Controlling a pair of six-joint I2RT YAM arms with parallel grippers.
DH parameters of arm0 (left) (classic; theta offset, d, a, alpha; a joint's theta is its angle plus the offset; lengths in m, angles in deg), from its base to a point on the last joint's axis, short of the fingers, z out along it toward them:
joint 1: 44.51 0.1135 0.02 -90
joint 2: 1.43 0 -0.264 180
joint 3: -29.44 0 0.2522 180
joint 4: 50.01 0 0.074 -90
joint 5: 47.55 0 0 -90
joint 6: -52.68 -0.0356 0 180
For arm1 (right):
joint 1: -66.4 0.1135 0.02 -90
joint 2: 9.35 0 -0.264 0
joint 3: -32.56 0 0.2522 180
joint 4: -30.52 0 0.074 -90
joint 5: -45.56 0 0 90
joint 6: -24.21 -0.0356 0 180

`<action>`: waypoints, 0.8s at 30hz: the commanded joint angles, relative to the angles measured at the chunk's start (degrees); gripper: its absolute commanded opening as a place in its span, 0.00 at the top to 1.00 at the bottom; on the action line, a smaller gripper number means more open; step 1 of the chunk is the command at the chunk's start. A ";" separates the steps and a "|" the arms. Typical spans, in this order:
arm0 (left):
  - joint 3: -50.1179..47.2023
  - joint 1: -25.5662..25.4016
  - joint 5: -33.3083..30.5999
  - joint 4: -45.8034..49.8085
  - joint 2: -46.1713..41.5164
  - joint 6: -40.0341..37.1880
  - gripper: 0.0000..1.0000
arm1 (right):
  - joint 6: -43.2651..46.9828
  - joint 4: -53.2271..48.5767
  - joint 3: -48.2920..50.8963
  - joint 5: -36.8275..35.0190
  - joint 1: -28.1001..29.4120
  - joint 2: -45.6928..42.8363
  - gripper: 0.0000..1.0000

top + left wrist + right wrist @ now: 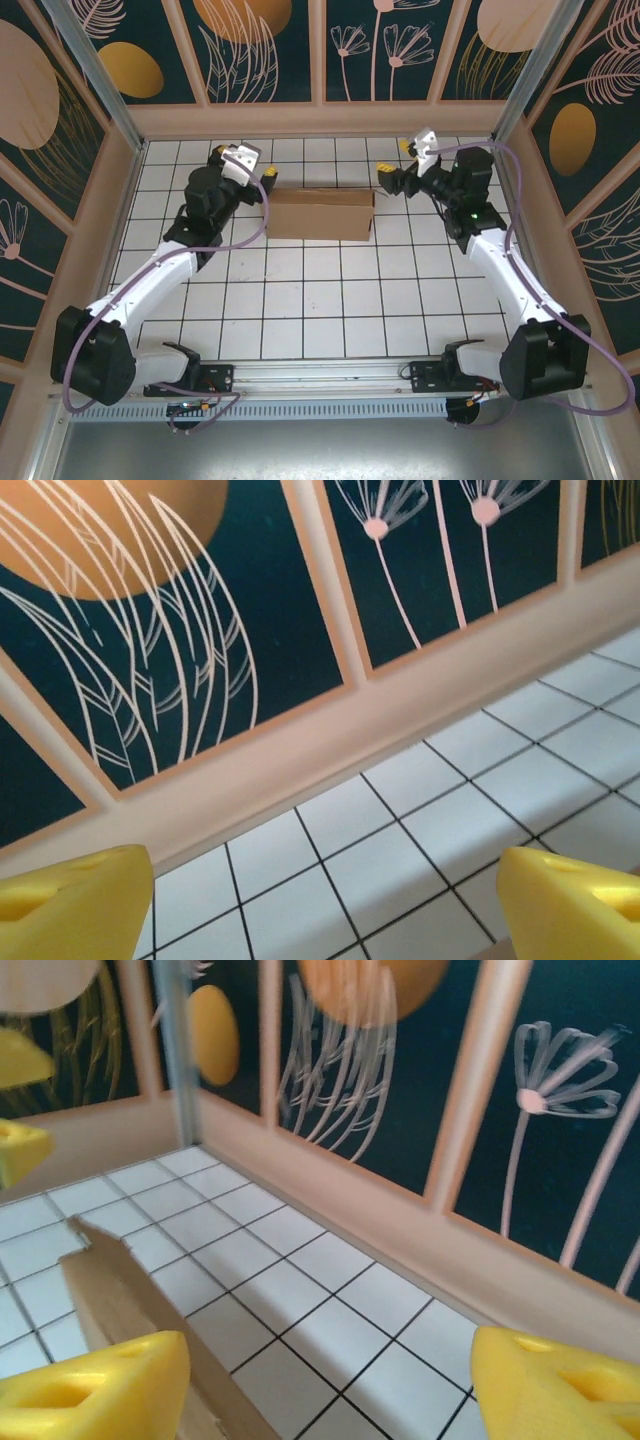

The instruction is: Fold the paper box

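- White tiled tabletop [330, 310] is the stage. The paper box [320, 213] sits toward the far middle of it, with its long side running left to right.
- From above, we reckon the cardboard is already partly stood up rather than lying flat. The right wrist view shows one long side running away from the camera, with a notch at its far end.
- Our left gripper [264, 178] hovers just beside the box's left end. Its yellow fingers [575, 900] are spread wide with nothing but tiles between them, so it's holding nothing.
- Our right gripper [390, 172] is at the right end and is released too. The jaws are wide and the long side's edge reaches into the gap close to one finger [95, 1385], but as far as we can tell it isn't pinched.
- Why one arm per end? Our guess is that a long box needs both ends tucked or steadied together, so each arm takes its own side.
- Around all that are dark teal wall panels [270, 60] with gold and pale flower prints, closing the table in.
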 commanded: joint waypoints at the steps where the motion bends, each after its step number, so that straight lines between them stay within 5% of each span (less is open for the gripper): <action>1: 1.30 7.44 22.63 1.90 0.69 -4.43 0.17 | 18.18 -4.91 -1.61 7.58 -0.22 2.43 0.27; 4: -4.43 14.19 38.87 -8.87 1.12 -6.21 0.16 | 21.96 -5.74 -3.11 9.05 -0.85 5.02 0.27; 7: -2.98 19.18 49.21 -6.15 4.04 -9.43 0.18 | 24.90 -8.30 -3.49 10.79 -1.79 6.92 0.28; 16: -0.47 20.60 58.47 -1.76 11.20 -15.21 0.35 | 24.95 -7.13 0.89 12.46 -5.70 7.09 0.37; 24: -1.70 20.34 57.63 -3.05 12.58 -15.74 0.47 | 23.98 -6.94 2.12 9.71 -6.04 7.61 0.47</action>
